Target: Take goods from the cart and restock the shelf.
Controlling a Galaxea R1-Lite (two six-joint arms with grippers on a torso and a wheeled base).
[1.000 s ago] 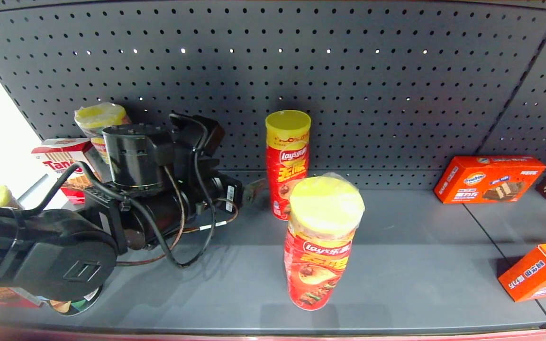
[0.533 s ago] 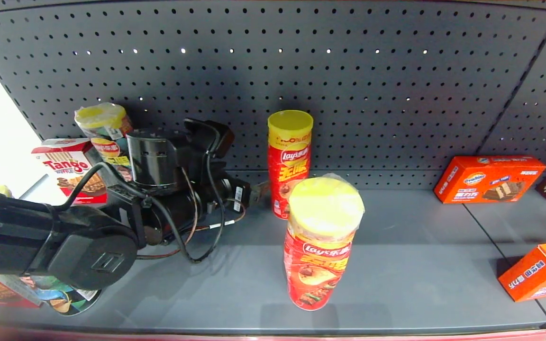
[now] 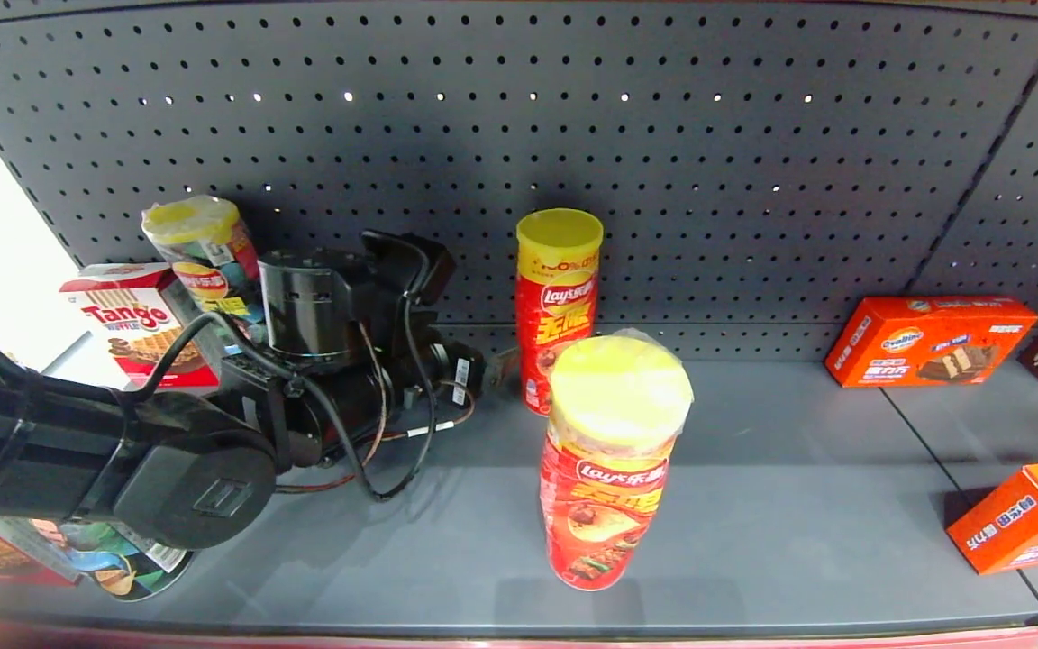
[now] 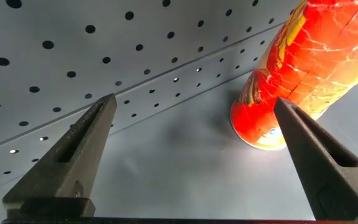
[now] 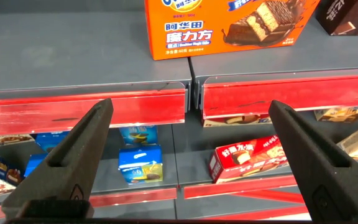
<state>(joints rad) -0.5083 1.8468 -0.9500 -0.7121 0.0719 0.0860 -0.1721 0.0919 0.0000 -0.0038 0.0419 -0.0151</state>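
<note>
rear chip can (image 3: 559, 306): upright, by pegboard (image 3: 663, 180)
front chip can (image 3: 614, 460): upright, near shelf (image 3: 798, 505) front edge
left hand (image 3: 503, 362): just beside rear chip can

Printed logos and large characters on rear crisp tube (image 3: 557, 306), front crisp tube (image 3: 606, 487), wafer box (image 3: 136, 320), orange box (image 3: 929, 341), second orange box (image 3: 1024, 527), all standing on the shelf (image 3: 798, 505); wording not transcribed

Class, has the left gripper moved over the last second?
Yes: the left gripper has shifted right, judged against the front can, which stayed put.
</note>
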